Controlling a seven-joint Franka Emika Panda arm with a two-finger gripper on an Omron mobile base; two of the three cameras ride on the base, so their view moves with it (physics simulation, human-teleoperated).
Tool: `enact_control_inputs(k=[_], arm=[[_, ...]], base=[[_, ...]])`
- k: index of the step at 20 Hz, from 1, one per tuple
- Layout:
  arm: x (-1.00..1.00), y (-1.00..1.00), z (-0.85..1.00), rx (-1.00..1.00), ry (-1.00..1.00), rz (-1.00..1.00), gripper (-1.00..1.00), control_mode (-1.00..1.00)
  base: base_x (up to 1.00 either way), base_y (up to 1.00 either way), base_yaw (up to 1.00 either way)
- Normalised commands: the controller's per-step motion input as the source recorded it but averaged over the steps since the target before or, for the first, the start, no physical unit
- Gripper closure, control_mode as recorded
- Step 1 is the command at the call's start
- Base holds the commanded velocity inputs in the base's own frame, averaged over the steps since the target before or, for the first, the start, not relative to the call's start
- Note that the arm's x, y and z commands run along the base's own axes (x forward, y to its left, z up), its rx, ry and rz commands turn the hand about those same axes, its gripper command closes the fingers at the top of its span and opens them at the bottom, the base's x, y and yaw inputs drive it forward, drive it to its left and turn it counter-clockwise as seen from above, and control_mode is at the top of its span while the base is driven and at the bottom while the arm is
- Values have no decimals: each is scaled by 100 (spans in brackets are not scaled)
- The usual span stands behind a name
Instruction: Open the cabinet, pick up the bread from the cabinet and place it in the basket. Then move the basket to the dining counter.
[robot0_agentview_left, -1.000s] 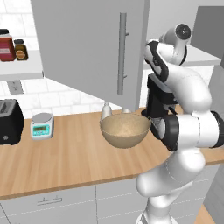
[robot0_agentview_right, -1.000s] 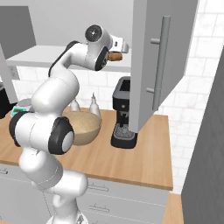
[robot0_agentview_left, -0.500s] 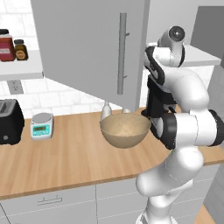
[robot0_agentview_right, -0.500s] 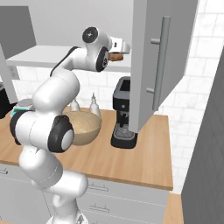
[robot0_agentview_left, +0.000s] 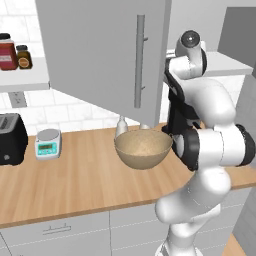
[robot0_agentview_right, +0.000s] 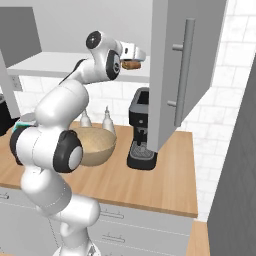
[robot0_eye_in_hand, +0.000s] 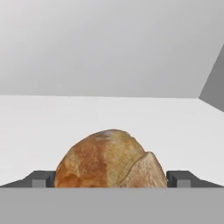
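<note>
Bread (robot0_eye_in_hand: 111, 159) is sitting on the white shelf inside the cabinet (robot0_agentview_right: 175, 70), whose door is standing swung open. The gripper (robot0_eye_in_hand: 111, 178) is reaching in with its jaws spread wide apart, one fingertip (robot0_eye_in_hand: 40, 179) at the roll's 9 o'clock and the other at 3 o'clock, not clamping it. The basket (robot0_agentview_left: 143, 149) is resting on the wood worktop (robot0_agentview_left: 75, 180) below, at the coffee machine's (robot0_agentview_right: 141, 130) 9 o'clock.

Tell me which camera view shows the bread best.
The hand view: the bread sits close and centred, between the open gripper's fingertips. The right base view gives a small glimpse of it at the gripper; the left base view adds nothing.
</note>
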Motion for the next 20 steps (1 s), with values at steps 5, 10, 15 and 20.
enact_control_inputs(k=[5,10,15,20], arm=[[-48,-44,-34,0,1,-5,100,-100],[-86,-34,-5,1,-5,0,100,-100],[-100,-1,39,11,-4,0,100,-100],[-100,1,26,6,0,0,100,-100]], base=[[0,0,0],[0,0,0],[0,0,0],[0,0,0]])
